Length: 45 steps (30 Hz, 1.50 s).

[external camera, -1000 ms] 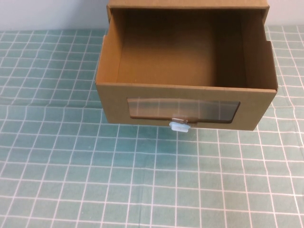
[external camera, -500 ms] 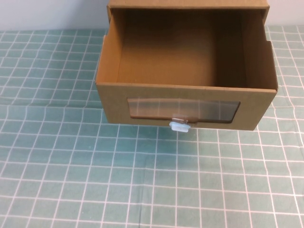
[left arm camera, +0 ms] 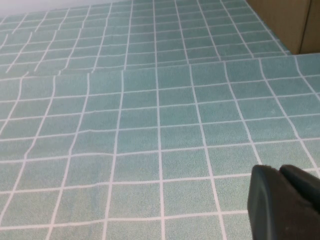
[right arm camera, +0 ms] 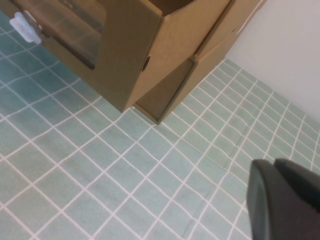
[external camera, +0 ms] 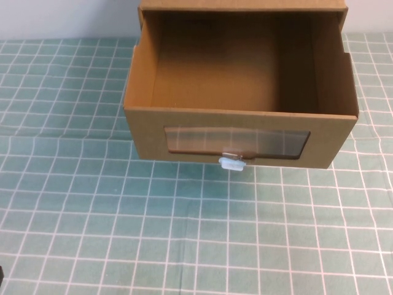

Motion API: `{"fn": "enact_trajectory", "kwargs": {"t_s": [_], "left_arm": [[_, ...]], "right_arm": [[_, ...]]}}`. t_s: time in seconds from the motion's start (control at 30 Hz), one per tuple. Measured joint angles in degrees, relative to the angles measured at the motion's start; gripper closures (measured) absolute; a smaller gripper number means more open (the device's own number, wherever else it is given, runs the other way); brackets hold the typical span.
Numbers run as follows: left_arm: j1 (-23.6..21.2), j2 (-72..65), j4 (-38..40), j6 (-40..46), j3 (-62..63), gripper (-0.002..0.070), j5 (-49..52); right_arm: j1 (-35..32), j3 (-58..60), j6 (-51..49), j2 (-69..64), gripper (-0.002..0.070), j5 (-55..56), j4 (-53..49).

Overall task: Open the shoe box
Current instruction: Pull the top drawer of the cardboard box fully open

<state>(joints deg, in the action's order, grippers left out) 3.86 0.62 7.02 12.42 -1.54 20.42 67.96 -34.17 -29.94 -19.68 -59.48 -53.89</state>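
Plain brown cardboard all over the shoe box [external camera: 241, 86]. Stands at the far middle of the mat [external camera: 184, 233], back end against the wall [external camera: 61, 18], with the drawer [external camera: 144, 129] slid out of the outer sleeve [external camera: 245, 5] toward the robot. Open on top, showing a bare brown inside. In the drawer's front, a clear window [external camera: 236, 142], and at its lower edge a small white pull tab [external camera: 231, 163]. In the right wrist view, a small round hole [right arm camera: 145, 63] in the drawer's side, close to the front corner.

Underneath, green matting ruled in a white square grid. Across it, about level with the drawer's front, a seam or fold, with the grid lines slightly offset on either side. Behind, a pale, plain surface.

Left gripper [left arm camera: 279, 171] low over the mat on the robot's left, well apart from the box, dark fingers pressed together on nothing. Right gripper [right arm camera: 275, 165] likewise closed and empty, over the mat off the box's right side and clear of it.

Sleeve cut off by the far edge of the high view, so only its front rim to be seen there. Faint grid lines in the window, whether seen through or reflected cannot tell. At the near left edge of the high view, a dark sliver [external camera: 1, 273], too little to identify
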Motion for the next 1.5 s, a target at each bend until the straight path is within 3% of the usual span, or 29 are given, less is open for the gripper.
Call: {"fn": "enact_trajectory", "kwargs": {"t_s": [0.77,0.93,1.1,1.2,1.5], "left_arm": [[0.0,0.0,0.0,-0.1,0.0,0.0680,0.1],[0.0,0.0,0.0,-0.1,0.0,0.0680,0.1],[0.0,0.0,0.0,-0.1,0.0,0.0680,0.1],[0.0,0.0,0.0,-0.1,0.0,0.0680,0.1],[0.0,0.0,0.0,-0.1,0.0,0.0680,0.1]], "right_arm": [[-1.3,0.0,0.0,0.6,0.0689,0.8,-0.4],[-13.5,0.0,-0.9,2.8,0.0690,5.4,1.2],[-31.1,0.0,-6.4,7.0,0.0690,12.1,14.8],[-38.0,0.0,-7.4,8.2,0.0689,14.6,22.0],[-43.4,2.1,-7.7,8.3,0.0689,25.2,29.2]]}}
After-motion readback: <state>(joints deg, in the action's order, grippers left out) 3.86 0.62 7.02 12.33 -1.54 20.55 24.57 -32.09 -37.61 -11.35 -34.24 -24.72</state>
